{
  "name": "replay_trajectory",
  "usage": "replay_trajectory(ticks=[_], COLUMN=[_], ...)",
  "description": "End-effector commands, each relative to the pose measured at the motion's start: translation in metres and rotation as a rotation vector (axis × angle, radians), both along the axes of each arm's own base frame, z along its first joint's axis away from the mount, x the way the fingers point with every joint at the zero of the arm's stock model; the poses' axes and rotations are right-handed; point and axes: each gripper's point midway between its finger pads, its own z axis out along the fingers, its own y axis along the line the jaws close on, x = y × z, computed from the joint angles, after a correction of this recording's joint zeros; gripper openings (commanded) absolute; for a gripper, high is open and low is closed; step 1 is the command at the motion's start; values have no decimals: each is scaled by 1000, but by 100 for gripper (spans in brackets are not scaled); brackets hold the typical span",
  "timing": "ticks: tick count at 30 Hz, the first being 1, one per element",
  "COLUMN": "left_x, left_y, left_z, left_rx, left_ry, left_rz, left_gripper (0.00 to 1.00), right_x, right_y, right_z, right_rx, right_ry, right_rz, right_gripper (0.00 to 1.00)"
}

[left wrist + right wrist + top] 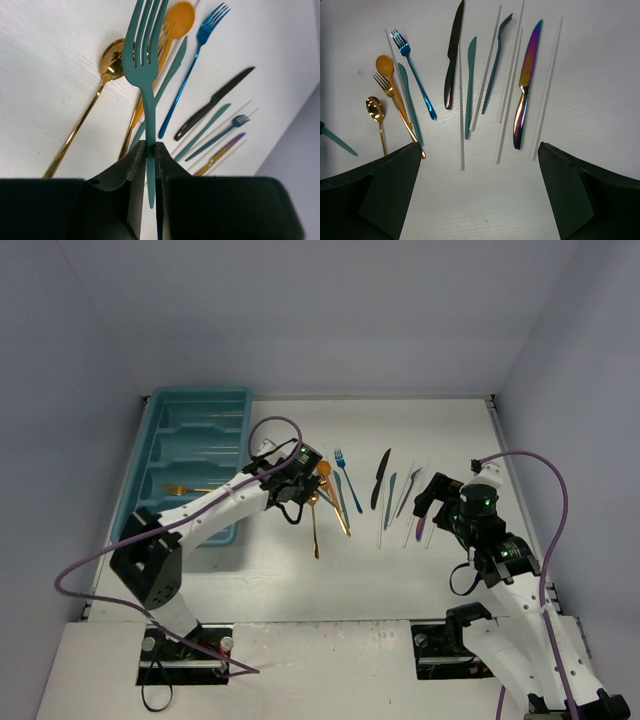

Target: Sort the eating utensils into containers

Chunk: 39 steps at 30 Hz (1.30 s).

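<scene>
Your left gripper [150,148] is pinched shut on the teal fork [144,75], low on its handle, tines pointing away, just right of the tray [200,394]. With the grip that far from the head, swing slowly toward the tray, line the fork up along a compartment, and lower it before releasing. 1 gold utensil [183,488] lies in the tray; I cannot tell its kind. The left arm stretches over the tray's near right corner, wrist tipped down. Your right gripper [479,146], well right of the tray, hangs wide open, holding nothing.
</scene>
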Motion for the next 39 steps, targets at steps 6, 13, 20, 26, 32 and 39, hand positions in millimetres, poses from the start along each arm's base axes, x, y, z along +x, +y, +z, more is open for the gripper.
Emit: replay_trajectory(ticks=[6,13,20,26,32,39], left_x=[11,22,31,42,58,57], left_y=[130,211,272,315,336,333], left_z=[39,47,15,-1,-4,-10], left_rx=[31,39,1,47,49,24], left_ry=[-122,-140,-74,-28,-31,-11], left_rz=[232,397,540,606,615,610], left_gripper=[0,0,0,0,0,47], right_x=[8,9,10,12,13,18], right_y=[-4,-3,-2,-1,0,2], right_z=[2,0,-3,-6,-10,-14], right_rx=[-12,-12,-17,-22,-26,-25], right_ry=[-14,-2,13,28,46,66], right_rz=[-26,-23,-20,-10,-7,-9], right_gripper=[100,100,100,100,100,100])
